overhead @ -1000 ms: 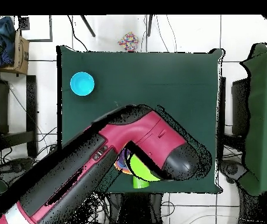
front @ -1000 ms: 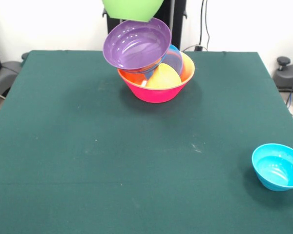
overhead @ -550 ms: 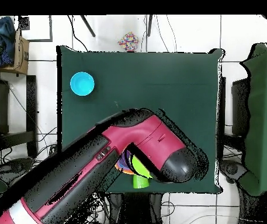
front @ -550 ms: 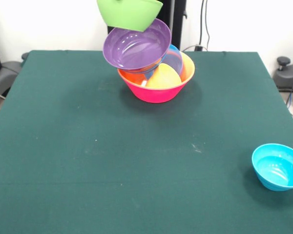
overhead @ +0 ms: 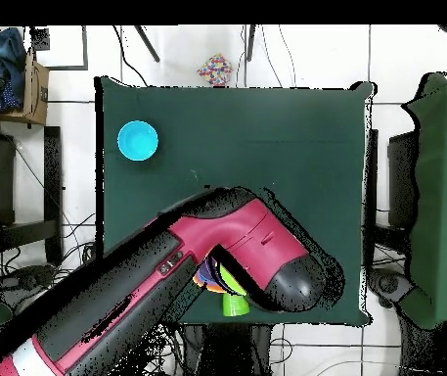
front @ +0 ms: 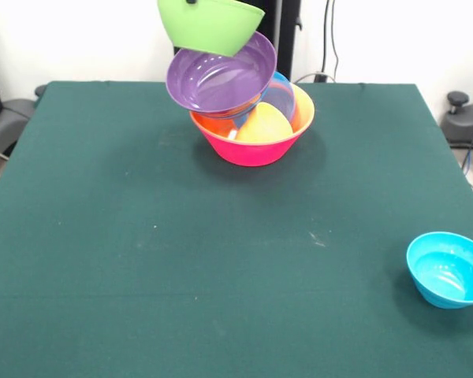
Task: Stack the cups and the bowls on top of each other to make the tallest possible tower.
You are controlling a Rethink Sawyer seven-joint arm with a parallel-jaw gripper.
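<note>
Front view shows the green bowl [front: 209, 24] hanging just above the tilted purple bowl [front: 221, 72] atop the tower [front: 248, 110]; end effector state unclear, so lowering gently and centred seems wise to avoid toppling.

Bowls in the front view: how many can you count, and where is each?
7: a green bowl at the top; purple, blue, orange, yellow and pink in the pile; a small blue bowl apart near the table's edge. Others may be hidden inside the pile.
</note>
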